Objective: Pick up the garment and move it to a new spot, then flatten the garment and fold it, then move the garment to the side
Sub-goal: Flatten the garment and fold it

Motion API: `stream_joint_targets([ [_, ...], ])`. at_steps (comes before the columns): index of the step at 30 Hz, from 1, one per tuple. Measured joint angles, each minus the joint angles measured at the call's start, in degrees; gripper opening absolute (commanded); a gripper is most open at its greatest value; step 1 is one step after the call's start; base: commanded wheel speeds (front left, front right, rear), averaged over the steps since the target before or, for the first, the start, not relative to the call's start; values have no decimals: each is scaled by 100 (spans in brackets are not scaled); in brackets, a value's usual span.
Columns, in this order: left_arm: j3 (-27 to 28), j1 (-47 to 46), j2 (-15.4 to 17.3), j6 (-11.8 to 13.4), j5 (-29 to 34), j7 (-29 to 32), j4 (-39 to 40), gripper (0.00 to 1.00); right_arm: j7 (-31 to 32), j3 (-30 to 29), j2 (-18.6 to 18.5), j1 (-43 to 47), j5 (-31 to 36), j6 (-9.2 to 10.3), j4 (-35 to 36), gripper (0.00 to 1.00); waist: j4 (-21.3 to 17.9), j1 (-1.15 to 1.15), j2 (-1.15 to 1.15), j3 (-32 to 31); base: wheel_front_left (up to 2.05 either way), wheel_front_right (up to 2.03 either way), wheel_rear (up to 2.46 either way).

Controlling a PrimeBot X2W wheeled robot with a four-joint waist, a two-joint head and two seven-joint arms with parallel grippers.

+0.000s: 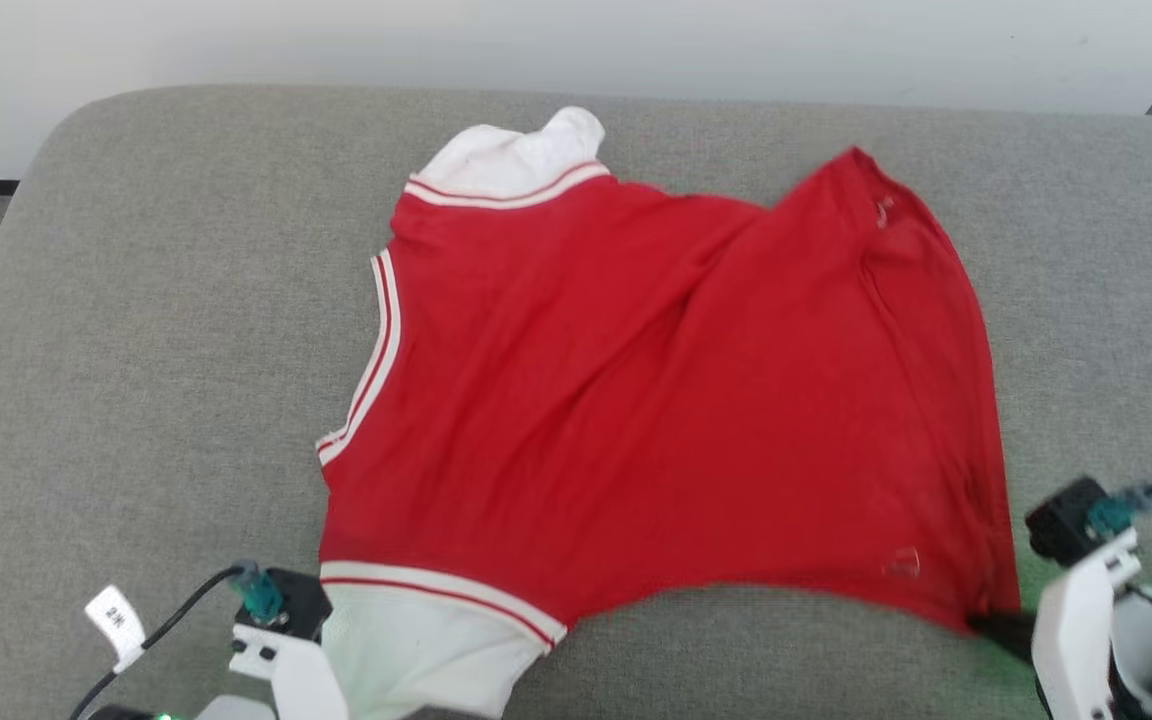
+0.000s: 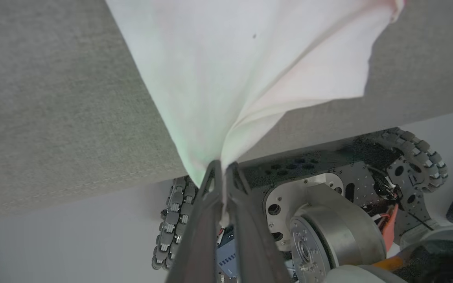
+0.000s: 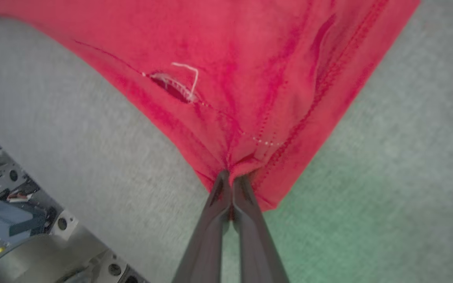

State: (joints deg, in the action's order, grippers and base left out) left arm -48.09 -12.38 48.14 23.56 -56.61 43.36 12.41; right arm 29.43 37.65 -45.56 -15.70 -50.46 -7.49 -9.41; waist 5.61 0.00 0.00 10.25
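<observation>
Grey woven cloth covers the pad (image 1: pixel 136 300), a wide cushion with rounded far corners that takes up most of the head view, with a pale wall (image 1: pixel 536 40) behind it. The shirt (image 1: pixel 636 400) lies spread across the middle of the pad with a plain red side up. Long soft creases run from its near edge toward its far right corner. Its red hem runs down the shirt's right side.

In the left wrist view the robot's base (image 2: pixel 328 236) shows past the pad's edge, all grey metal, with roller wheels (image 2: pixel 171 224) on either side.

One white sleeve (image 1: pixel 516 155) sits bunched at the shirt's far left. The other sleeve (image 1: pixel 416 640) is at the near left and reaches over the pad's near edge. Red-and-white striped trim (image 1: pixel 436 590) marks where the near sleeve meets the red body, and the same trim edges the far sleeve and the opening between the two.

The left claw (image 2: pixel 221 167) is pinched tight on the tip of the near sleeve, just off the pad's edge. The white cloth fans out taut from its fingertips. The right claw (image 3: pixel 231 177) is clamped on the shirt's near right corner, over the pad, and the red cloth gathers into pleats at its tips.

A black cable (image 1: pixel 176 610) with a white tag (image 1: pixel 116 620) runs to the left wrist. Near the right claw a small gap in a seam shows a loose white thread (image 3: pixel 189 76).
</observation>
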Motion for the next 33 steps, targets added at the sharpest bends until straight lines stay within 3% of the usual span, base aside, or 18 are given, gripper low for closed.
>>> stream_joint_targets([
  [5,63,122,223,231,2,-1,271,0,243,-59,-381,625,-276,-1,635,0,10,0,0,-14,0,0,0],
  [11,352,59,557,421,100,-110,580,0,318,-471,-591,1046,-531,-1,1081,0,-8,0,0,-12,0,0,0],
  [19,676,-603,929,300,479,-201,976,0,197,-1276,-505,1074,-230,-1,1389,0,-64,0,0,53,0,0,0],
  [24,753,-1766,740,-310,891,-101,728,0,286,-1774,-25,474,261,-1,1379,0,-107,0,0,221,0,0,0],
  [33,422,-3418,-379,-1404,1269,-34,-1006,0,356,-1699,527,-879,957,-1,645,0,-168,0,0,618,0,0,0],
])
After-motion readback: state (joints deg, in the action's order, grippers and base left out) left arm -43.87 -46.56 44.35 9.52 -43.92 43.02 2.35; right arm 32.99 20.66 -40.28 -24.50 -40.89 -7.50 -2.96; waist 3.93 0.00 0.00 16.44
